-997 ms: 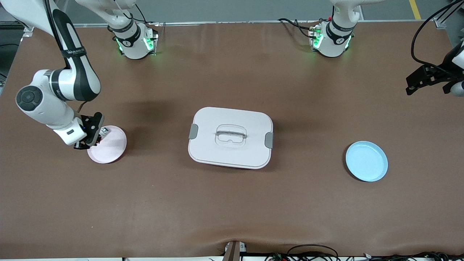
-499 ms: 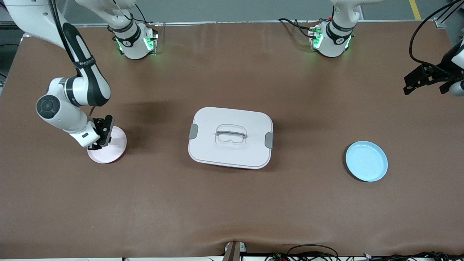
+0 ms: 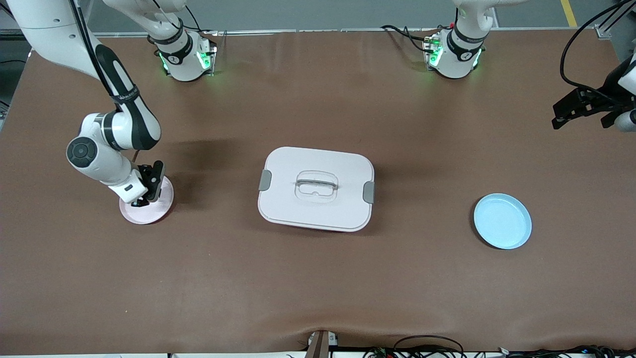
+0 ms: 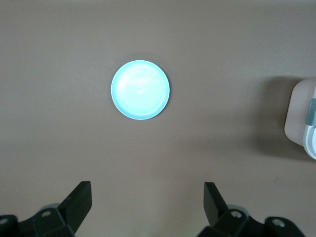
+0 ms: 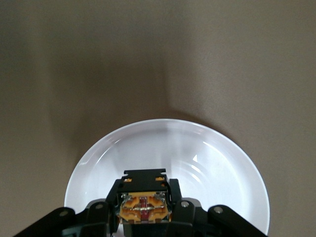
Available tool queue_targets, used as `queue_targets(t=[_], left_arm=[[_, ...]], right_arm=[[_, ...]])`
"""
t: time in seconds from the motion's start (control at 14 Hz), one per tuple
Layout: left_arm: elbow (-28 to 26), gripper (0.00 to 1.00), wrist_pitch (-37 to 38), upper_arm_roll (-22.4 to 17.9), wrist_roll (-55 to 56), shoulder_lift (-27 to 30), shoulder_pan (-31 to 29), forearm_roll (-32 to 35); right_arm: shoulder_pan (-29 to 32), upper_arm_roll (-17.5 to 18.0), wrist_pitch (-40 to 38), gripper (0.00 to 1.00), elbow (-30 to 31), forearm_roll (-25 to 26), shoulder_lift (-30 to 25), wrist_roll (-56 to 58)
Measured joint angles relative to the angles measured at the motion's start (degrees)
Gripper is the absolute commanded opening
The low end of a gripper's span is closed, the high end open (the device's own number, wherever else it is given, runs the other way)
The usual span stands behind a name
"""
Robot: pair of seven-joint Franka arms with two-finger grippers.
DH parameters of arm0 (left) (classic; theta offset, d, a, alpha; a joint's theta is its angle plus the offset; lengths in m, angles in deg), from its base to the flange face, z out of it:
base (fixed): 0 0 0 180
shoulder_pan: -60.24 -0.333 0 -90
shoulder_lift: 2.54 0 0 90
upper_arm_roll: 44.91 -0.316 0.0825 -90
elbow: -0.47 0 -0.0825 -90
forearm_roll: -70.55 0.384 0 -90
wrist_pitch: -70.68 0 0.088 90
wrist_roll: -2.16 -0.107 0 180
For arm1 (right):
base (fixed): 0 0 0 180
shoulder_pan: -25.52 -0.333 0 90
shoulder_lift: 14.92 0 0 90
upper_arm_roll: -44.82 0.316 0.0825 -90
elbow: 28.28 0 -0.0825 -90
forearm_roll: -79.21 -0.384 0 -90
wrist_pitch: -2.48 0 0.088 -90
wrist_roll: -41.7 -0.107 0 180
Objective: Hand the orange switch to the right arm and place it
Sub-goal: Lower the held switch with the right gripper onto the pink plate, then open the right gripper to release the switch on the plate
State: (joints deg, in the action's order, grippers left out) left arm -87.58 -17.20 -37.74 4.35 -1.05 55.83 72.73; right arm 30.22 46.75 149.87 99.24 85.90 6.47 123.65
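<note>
I'm looking down from the front camera, and the right gripper point(image 3: 147, 191) sits low over the pink plate point(image 3: 158, 211) at the right arm's end of the table. In the right wrist view its fingers are clamped tight on the orange switch point(image 5: 143, 197), a small black blocky part with a bright orange middle, pinched between the two black fingertips. The switch hangs just above the plate's pale inner surface point(image 5: 217, 173); I can't tell whether it touches the plate. From the front view the switch itself is hidden by the gripper body.

The left gripper point(image 3: 579, 107) waits up in the air over the edge of the table at the left arm's end. Its wrist camera shows both black fingers point(image 4: 79, 205) spread wide apart with nothing between them. Under it on the brown table point(image 3: 318, 278) I see the light blue plate point(image 4: 140, 90), and it lies bare.

In the middle of the table stands the white lidded box point(image 3: 316, 188), with a grey latch at each end and a recessed handle in the lid. It lies well apart from both plates, roughly between them. The blue plate point(image 3: 502, 221) lies a little nearer the front camera than the pink one.
</note>
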Motion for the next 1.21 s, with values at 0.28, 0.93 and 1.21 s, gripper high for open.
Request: queue_targets(t=[0.28,0.93,1.21], left_arm=[[-0.34,1.0,0.01,0.0,0.0,-0.13,0.0,0.0],[-0.43,1.0,0.01,0.0,0.0,-0.13,0.0,0.0],[-0.38,1.0,0.01,0.0,0.0,-0.09,0.01,-0.63]], right_arm=[[-0.01,0.0,1.98,0.01,0.6,0.59,1.35,0.0],[-0.01,-0.04,3.33,0.95,0.82,0.64,2.2,0.0],[-0.01,-0.04,5.71,1.0,0.73,0.65,2.14,-0.01]])
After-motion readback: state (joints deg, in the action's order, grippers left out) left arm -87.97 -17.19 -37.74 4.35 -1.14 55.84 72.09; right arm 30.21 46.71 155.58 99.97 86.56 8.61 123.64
